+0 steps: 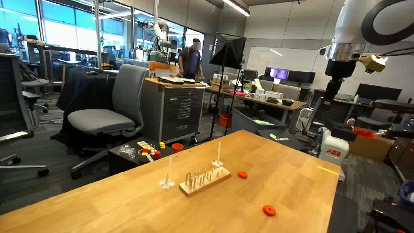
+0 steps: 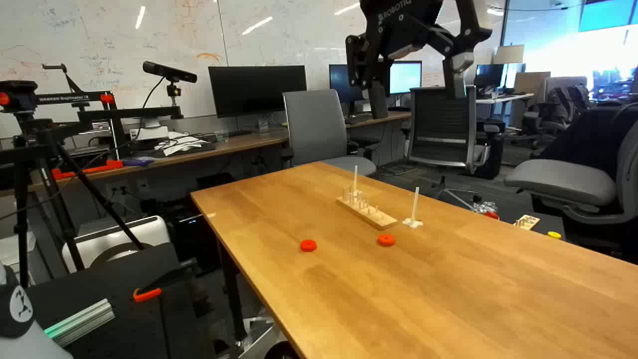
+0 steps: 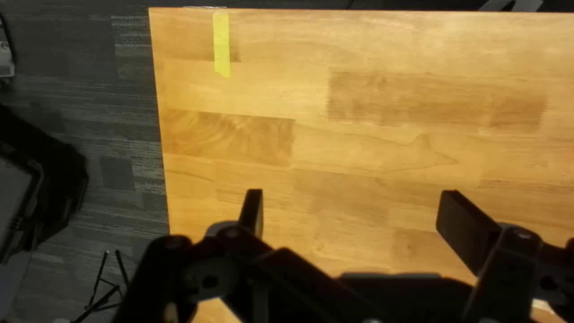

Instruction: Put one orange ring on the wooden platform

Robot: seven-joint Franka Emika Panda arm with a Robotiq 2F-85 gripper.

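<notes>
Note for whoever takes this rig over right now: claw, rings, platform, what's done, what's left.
Claw: open, empty, raised above the tabletop.
Wooden platform: on the tabletop.
Orange ring: on the tabletop, near one end of the platform, not touching it.
Other orange ring: on the tabletop, farther from the platform.
Done: neither ring is on the platform yet.
Left: grasp one ring, set it on the platform.

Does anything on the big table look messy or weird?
Yes: a thin rod near the wooden platform stands in a whitish base that looks ragged, maybe messy tape or glue; the other rod has a similar one. I see nothing spilled or broken.
</notes>
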